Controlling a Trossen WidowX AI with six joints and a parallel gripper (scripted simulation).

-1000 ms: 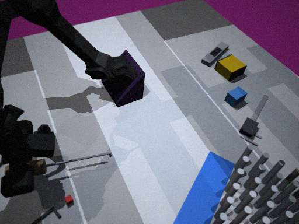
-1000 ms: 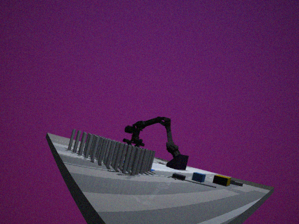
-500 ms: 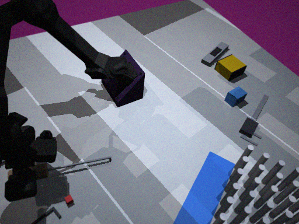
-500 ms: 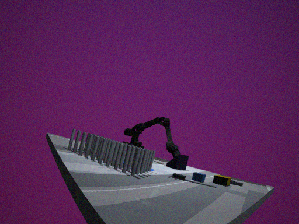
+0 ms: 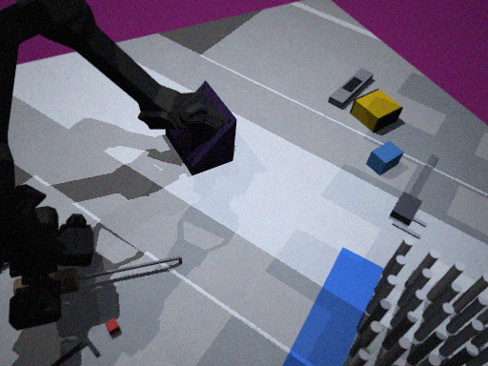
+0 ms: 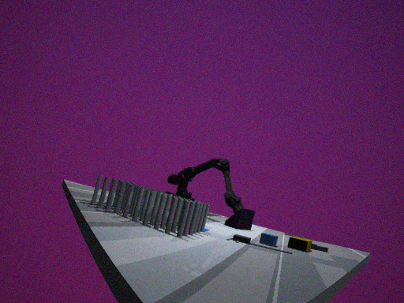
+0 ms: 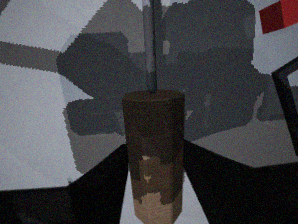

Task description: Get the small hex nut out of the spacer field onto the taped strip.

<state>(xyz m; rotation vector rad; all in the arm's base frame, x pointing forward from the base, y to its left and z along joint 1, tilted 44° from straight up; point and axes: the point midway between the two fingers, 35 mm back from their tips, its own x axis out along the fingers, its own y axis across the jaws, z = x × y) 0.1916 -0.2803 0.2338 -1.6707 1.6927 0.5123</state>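
Observation:
A hook tool with a brown handle (image 5: 70, 280) (image 7: 154, 125) and a thin grey rod lies low over the table, the rod just above its shadow. My gripper (image 5: 54, 281) (image 7: 153, 146) is closed on the handle, one black finger on each side in the wrist view. The grey metal spacers (image 5: 376, 326) (image 6: 182, 221) stand upright in rows at the lower right of the top view. The blue taped strip (image 5: 353, 276) lies in front of them, partly under shadow. The hex nut is not visible in any view.
A red block (image 5: 112, 327) (image 7: 280, 15) and a black L-shaped tool (image 5: 91, 345) (image 7: 286, 92) are close to the gripper. Farther off are a dark-headed tool (image 5: 407, 207) (image 6: 241, 238), a blue block (image 5: 385, 157) (image 6: 268, 239), a yellow block (image 5: 376, 110) (image 6: 300, 244) and a grey bar (image 5: 338, 97).

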